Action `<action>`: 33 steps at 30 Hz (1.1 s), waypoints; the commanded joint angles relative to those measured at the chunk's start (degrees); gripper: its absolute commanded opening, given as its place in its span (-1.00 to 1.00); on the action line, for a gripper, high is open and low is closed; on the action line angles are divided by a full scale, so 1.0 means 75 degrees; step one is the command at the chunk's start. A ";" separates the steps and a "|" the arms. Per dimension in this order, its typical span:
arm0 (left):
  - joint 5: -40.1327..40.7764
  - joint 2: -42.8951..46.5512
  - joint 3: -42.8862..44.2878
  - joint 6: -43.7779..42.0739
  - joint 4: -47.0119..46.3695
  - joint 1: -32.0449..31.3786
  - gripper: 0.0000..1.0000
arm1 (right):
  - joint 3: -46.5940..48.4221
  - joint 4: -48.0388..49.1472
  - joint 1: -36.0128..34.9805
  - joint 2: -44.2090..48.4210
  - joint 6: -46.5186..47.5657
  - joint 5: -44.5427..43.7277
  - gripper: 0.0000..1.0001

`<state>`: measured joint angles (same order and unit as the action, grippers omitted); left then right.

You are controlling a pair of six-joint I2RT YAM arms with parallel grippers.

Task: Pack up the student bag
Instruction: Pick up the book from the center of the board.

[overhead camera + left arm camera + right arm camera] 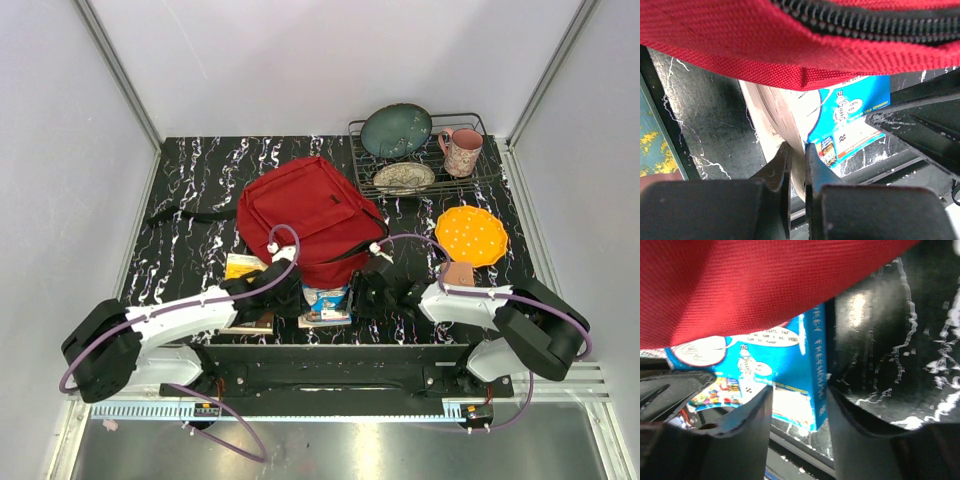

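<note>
Left gripper (799, 155) pinches the edge of the blue book (855, 120), nearly shut; red backpack (740, 40) above. Right gripper (799, 395) half-open, empty; book ahead.

Both arms meet at the near edge of the red backpack (305, 215).
The left gripper (287, 291) and right gripper (366, 294) flank a blue book (325, 299); an orange plate (471, 235) lies to the right, with a dish rack (484, 170) behind it.

Pale grey walls (320, 60) around my black white-veined table (190, 180), metal posts (115, 65) at upper left and right, even light
</note>
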<state>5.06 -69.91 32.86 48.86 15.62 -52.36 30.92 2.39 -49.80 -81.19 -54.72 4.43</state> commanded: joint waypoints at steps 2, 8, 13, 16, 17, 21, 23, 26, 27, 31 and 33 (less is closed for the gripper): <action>-0.0194 0.0601 0.0388 -0.0327 -0.0782 -0.0120 -1.00 | 0.0143 0.0433 -0.0157 0.0125 -0.0181 0.0301 0.24; 0.0237 0.1923 0.0574 -0.0421 0.0388 -0.0109 -1.00 | 0.0097 0.0115 -0.0157 0.0746 -0.0345 0.0078 0.51; 0.0895 0.3038 0.0985 -0.0562 0.2041 -0.0120 -1.00 | 0.0213 -0.0213 -0.0168 0.1332 -0.0321 -0.0132 0.54; 0.1176 0.3648 0.1219 -0.0632 0.2627 -0.0120 -1.00 | 0.0319 -0.0284 -0.0157 0.1579 -0.0216 -0.0215 0.55; 0.1281 0.3858 0.1359 -0.0655 0.2756 -0.0120 -1.00 | 0.0354 -0.0272 -0.0168 0.1625 -0.0169 -0.0227 0.56; 0.1540 0.4141 0.1863 -0.0772 0.3575 -0.0109 -1.00 | 0.0588 -0.0694 -0.0157 0.1766 -0.0052 -0.0227 0.56; 0.1564 0.4235 0.2191 -0.0843 0.3823 -0.0120 -1.00 | 0.0624 -0.0753 -0.0157 0.1825 -0.0052 -0.0250 0.57; 0.1331 0.4340 0.2508 -0.1065 0.4105 -0.0120 -1.00 | 0.0624 -0.0764 -0.0157 0.1965 -0.0099 -0.0320 0.57; 0.1225 0.4352 0.2590 -0.1170 0.4221 -0.0109 -1.00 | 0.0635 -0.0764 -0.0157 0.2012 -0.0110 -0.0344 0.57; 0.0463 0.4399 0.2977 -0.1475 0.4410 -0.0109 -1.00 | 0.0682 -0.0916 -0.0157 0.2211 -0.0110 -0.0507 0.57; 0.0111 0.4540 0.3083 -0.1592 0.4538 -0.0120 -1.00 | 0.0589 -0.0917 -0.0168 0.2386 -0.0110 -0.0555 0.57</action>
<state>10.39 -38.46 50.41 40.16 54.39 -52.99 33.54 -3.38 -50.39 -66.26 -56.21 2.87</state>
